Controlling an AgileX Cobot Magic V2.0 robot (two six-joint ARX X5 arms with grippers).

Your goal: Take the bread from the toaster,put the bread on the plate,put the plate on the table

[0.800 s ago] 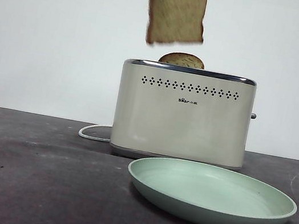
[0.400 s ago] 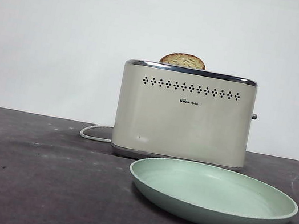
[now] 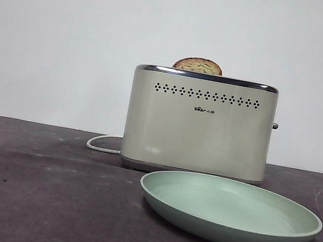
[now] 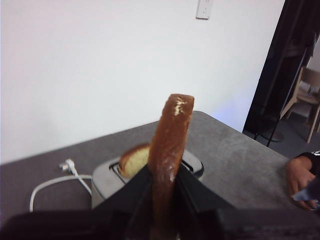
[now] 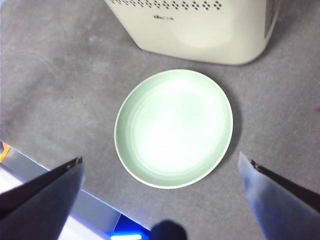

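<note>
Brown-crusted bread point(image 4: 169, 150) is pinched edge-on in the left gripper point(image 4: 162, 192), above the cream toaster point(image 3: 199, 124), where a rounder slice point(image 3: 198, 65) still sits. Right gripper point(image 5: 160, 175), jaws spread wide, hangs over the mint-green plate point(image 3: 230, 211) on the table point(image 3: 35, 199)

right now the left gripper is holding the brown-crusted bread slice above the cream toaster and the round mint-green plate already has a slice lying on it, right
Not quite. The round mint-green plate holds nothing; the right wrist view shows it bare, in front of the cream toaster. The rest stands: the left gripper grips the brown-crusted bread slice above the toaster, where a rounder slice remains.
</note>
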